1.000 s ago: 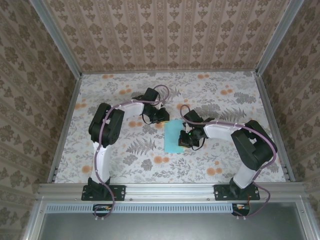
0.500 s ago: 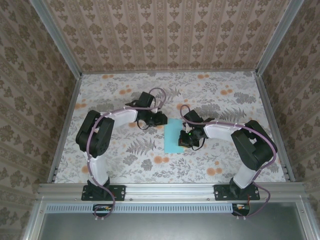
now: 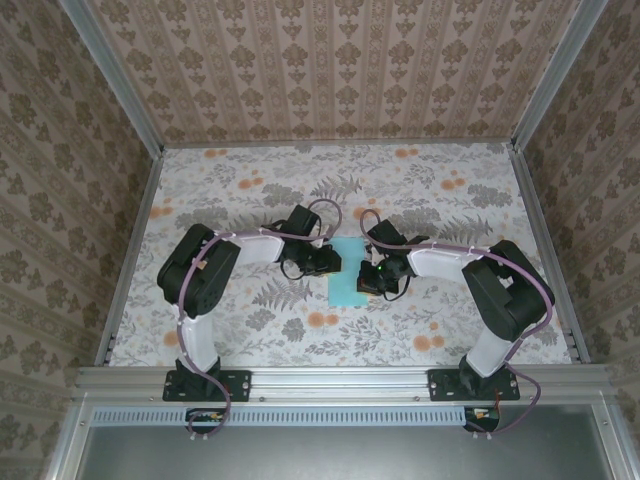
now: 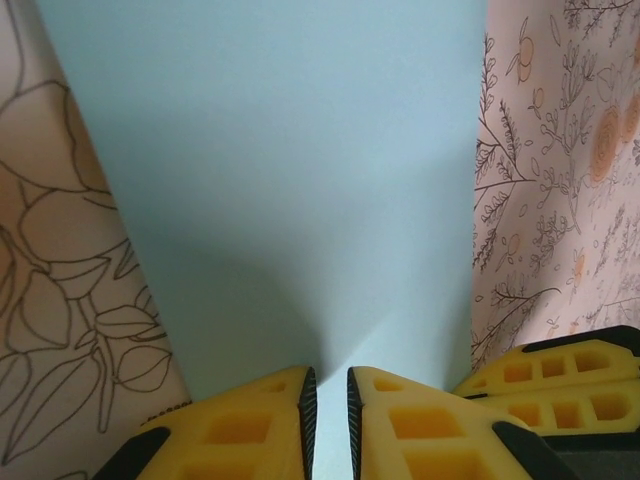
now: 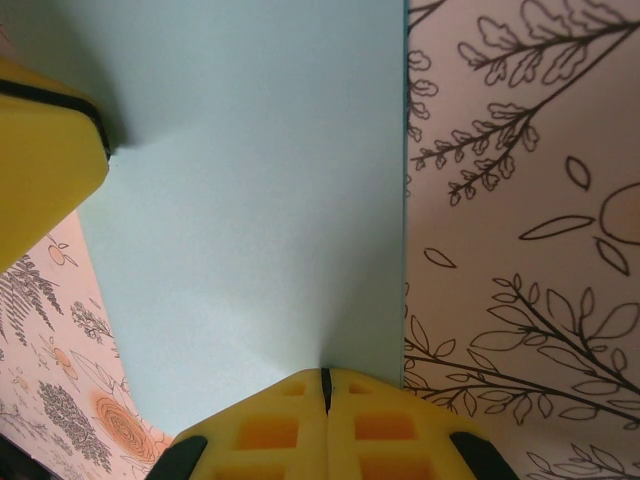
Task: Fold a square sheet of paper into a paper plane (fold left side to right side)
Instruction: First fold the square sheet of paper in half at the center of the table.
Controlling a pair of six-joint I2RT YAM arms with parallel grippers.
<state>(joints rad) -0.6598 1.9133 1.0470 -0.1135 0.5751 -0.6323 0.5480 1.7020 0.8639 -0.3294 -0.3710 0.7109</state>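
Overhead camera looks down from behind; both wrist cameras closely share the paper [image 4: 300, 180].

Far end of square sheet of paper [image 4: 290, 170] off-frame

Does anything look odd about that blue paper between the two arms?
No: the blue paper is lying flat. A shadow falls on it by the left claw, and another at the right claw. No tear or spill shows.

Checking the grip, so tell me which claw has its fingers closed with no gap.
The right claw: its yellow fingers meet flush over the light blue paper. The left claw shows a narrow slit between its fingers.
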